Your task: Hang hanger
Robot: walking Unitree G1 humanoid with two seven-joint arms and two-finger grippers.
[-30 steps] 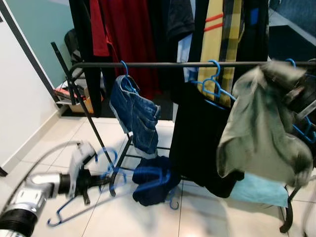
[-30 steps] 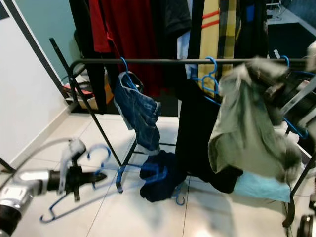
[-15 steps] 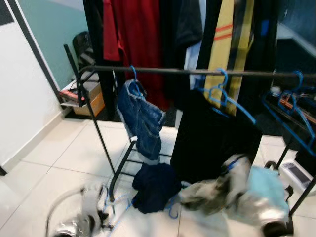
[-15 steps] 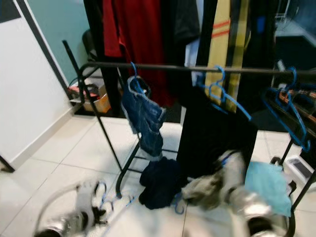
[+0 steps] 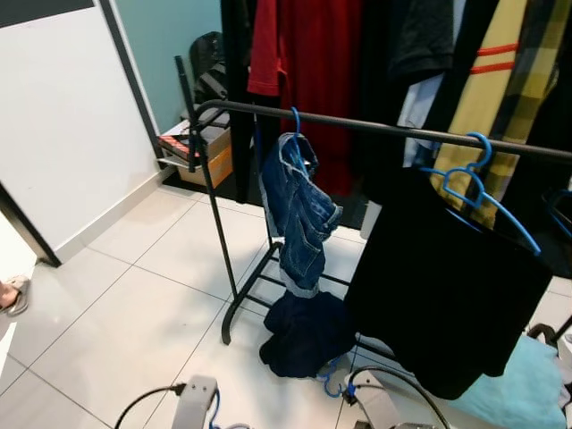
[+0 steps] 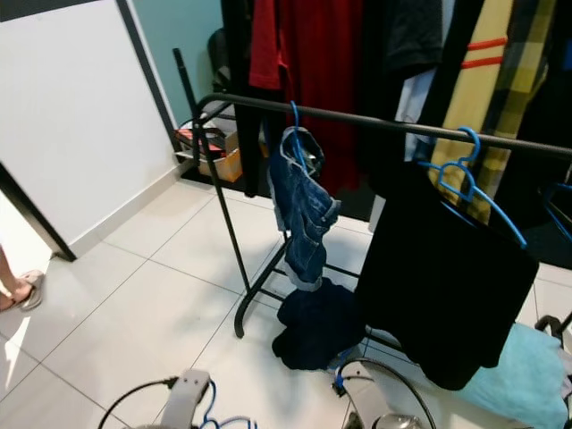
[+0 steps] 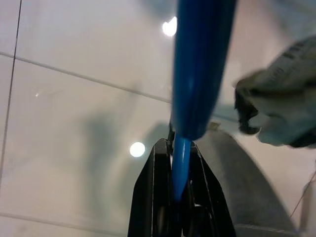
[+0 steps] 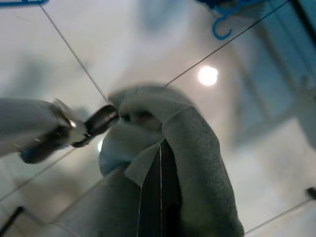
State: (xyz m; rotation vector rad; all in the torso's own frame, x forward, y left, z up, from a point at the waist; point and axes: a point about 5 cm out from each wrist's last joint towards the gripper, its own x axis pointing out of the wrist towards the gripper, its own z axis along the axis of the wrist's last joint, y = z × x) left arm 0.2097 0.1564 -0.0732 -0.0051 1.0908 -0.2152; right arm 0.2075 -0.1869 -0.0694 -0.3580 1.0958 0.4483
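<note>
Fingers (image 7: 157,197) of the left gripper (image 7: 174,195) are pressed together on the stem of a blue plastic hanger (image 7: 195,74), which rises straight out from between them above pale glossy floor tiles (image 7: 74,123); a crumpled grey-green garment (image 7: 279,98) lies off to one side in that wrist view. From the head camera, both arms hang low at the bottom edge of the frame, with only the top of the left wrist (image 5: 195,404) and a loop of black cable showing, a strand of blue plastic just beside it. The right gripper (image 8: 159,187) has its two black fingers clamped close together on the grey-green cloth, which bunches thickly around them above the tiles. Ahead stands a black metal clothes rack (image 5: 375,130) whose horizontal rail carries a pair of blue denim shorts (image 5: 299,214) on a blue hanger and a black shirt (image 5: 442,286) on another blue hanger. A dark navy heap of cloth (image 5: 304,335) lies on the floor under the rail, and a light turquoise cloth (image 5: 527,393) lies near the rack's right foot. A person's sandalled foot (image 5: 11,293) is at the far left edge.
</note>
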